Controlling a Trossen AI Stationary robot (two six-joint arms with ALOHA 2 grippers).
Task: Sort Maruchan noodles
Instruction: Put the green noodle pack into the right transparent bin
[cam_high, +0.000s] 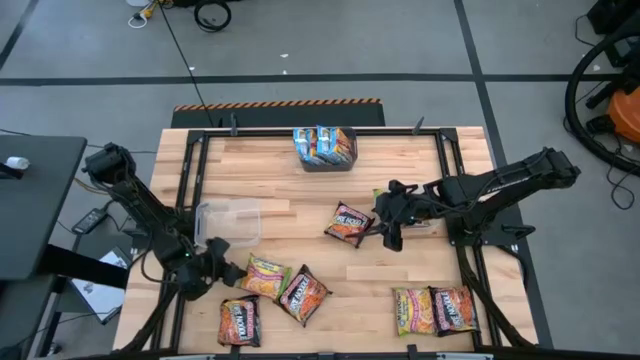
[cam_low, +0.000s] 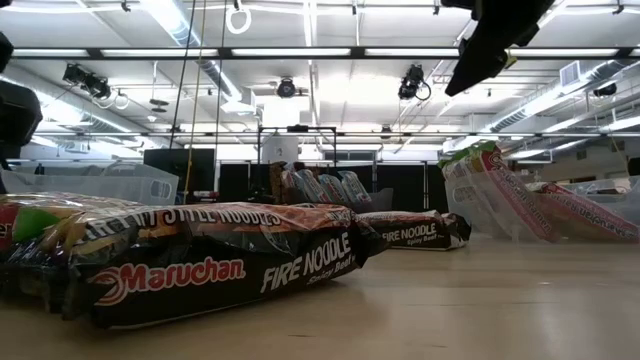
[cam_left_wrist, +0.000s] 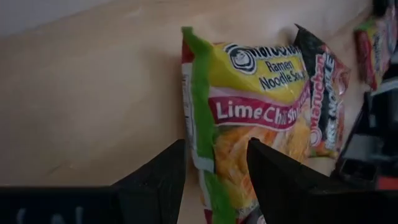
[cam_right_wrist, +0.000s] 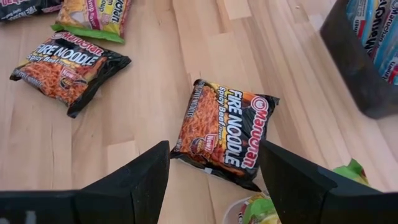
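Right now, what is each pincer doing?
Left pincer: open, over the lime packet.
Right pincer: open, above the Fire Noodle packet.

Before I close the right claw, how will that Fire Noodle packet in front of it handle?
The Fire Noodle packet lies flat and looks thin, so probably light. Its glossy wrapper may slide on the wooden table if nudged. The crimped ends look floppy, though the block inside is likely stiff and brittle.
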